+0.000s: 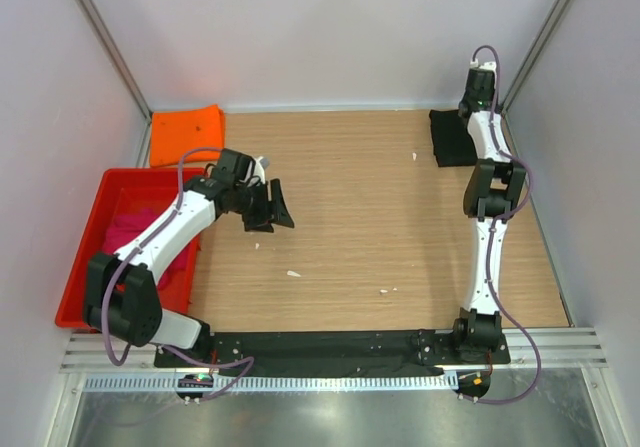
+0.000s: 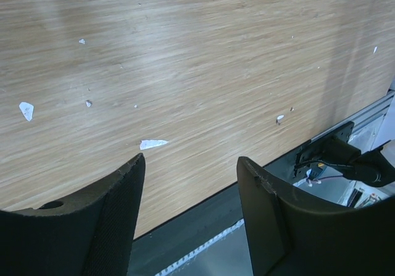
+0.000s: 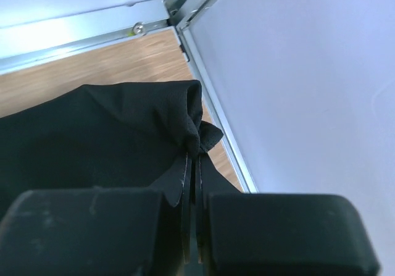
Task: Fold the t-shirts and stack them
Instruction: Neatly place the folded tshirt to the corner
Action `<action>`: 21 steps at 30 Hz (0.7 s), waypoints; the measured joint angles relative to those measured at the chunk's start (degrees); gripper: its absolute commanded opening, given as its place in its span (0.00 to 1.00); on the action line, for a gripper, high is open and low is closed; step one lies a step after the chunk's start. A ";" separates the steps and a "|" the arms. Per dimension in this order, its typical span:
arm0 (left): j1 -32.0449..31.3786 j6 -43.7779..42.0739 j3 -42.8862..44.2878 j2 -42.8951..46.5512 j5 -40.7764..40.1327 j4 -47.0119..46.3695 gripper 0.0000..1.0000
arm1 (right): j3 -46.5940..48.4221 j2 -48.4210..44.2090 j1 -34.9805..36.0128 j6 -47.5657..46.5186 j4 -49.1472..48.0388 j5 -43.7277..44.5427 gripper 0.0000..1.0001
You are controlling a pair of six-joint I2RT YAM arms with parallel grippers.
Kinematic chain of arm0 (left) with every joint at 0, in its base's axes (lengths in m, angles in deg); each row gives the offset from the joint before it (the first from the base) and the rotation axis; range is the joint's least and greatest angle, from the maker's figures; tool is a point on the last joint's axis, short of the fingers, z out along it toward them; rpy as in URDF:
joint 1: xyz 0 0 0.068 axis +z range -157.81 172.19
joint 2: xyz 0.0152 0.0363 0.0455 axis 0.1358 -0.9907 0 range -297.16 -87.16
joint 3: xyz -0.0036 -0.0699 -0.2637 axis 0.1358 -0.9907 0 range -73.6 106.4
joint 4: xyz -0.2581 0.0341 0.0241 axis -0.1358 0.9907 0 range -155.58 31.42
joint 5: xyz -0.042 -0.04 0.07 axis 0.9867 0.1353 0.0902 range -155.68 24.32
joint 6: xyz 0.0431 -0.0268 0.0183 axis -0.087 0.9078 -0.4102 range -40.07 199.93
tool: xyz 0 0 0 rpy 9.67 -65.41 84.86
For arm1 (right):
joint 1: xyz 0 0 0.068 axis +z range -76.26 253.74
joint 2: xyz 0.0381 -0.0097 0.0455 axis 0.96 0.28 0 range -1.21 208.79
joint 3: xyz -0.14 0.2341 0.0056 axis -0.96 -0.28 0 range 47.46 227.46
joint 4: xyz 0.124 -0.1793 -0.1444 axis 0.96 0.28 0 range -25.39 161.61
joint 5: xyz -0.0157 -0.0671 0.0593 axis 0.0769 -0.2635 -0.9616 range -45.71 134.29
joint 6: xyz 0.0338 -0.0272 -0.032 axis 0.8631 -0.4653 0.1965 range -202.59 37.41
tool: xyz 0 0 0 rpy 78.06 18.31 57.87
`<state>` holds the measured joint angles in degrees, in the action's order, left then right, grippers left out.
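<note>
- My right gripper is clamping the black t-shirt at the table's far right corner.
- My left gripper is hovering with its jaws apart, holding nothing, over the table left of its middle.
- The orange t-shirt is lying at the far left corner; the pink t-shirt is sitting in the red tray.

In the left tray lies one t-shirt; behind it (far-left corner) a second t-shirt; far right, a third t-shirt.
</note>
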<state>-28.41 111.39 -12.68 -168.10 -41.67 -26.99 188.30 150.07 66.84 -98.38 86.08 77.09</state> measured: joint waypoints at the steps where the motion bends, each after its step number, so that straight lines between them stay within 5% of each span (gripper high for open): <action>1: 0.00 0.02 0.39 -0.37 -0.02 -0.02 0.61 | 0.42 0.42 -0.37 0.50 -0.28 -0.24 0.01; 10: 0.00 1.84 3.10 -2.34 -0.02 0.39 0.61 | -1.09 1.51 -1.51 5.09 0.31 -4.04 0.01; 21: 0.00 4.63 7.15 -4.59 0.35 -0.55 0.64 | -18.43 -8.55 6.29 12.90 2.51 -10.27 0.01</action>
<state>-28.41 116.02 -5.53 -172.69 -41.32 -27.54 169.87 141.52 73.14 -85.48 88.59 66.81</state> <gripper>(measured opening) 0.632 0.045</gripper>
